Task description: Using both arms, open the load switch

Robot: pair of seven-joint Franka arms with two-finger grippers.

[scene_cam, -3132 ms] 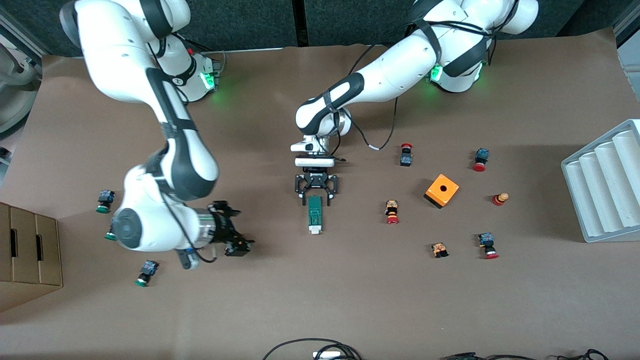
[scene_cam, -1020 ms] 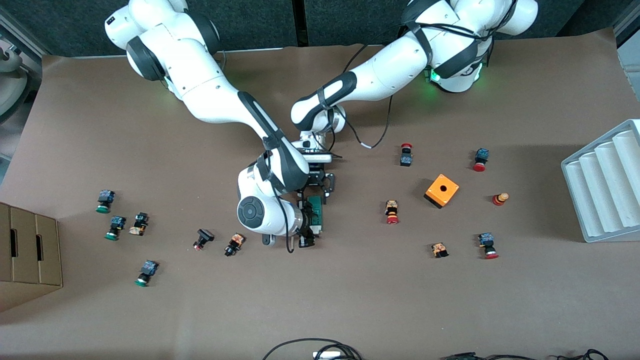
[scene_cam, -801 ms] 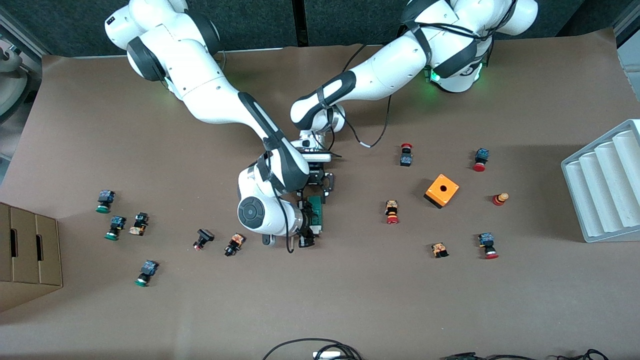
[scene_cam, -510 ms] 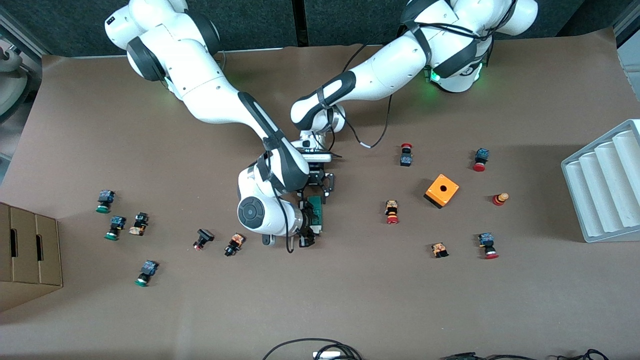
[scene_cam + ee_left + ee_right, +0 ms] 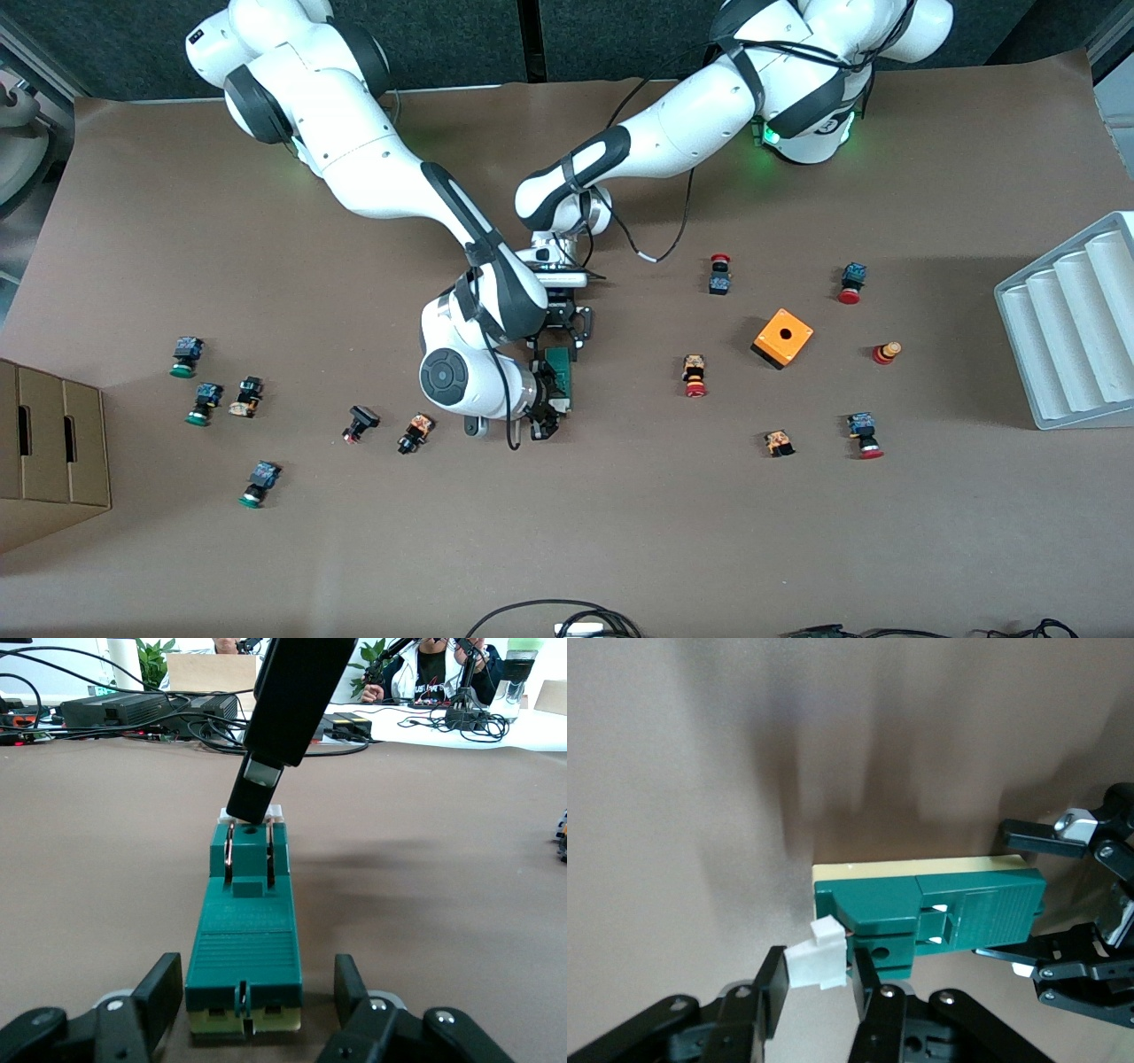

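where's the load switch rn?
In the front view, the load switch lies mid-table between both pincers. The left pincer clamps its end farther from the camera; the right pincer closes on its white tab.

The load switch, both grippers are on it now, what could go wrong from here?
1. The right gripper pinches only the small white tab at the load switch end; its fingers could slip off when pulling.
2. The left gripper clamps just the other end, so the switch may twist or slide on the table.
3. The two grippers work close together and might collide.
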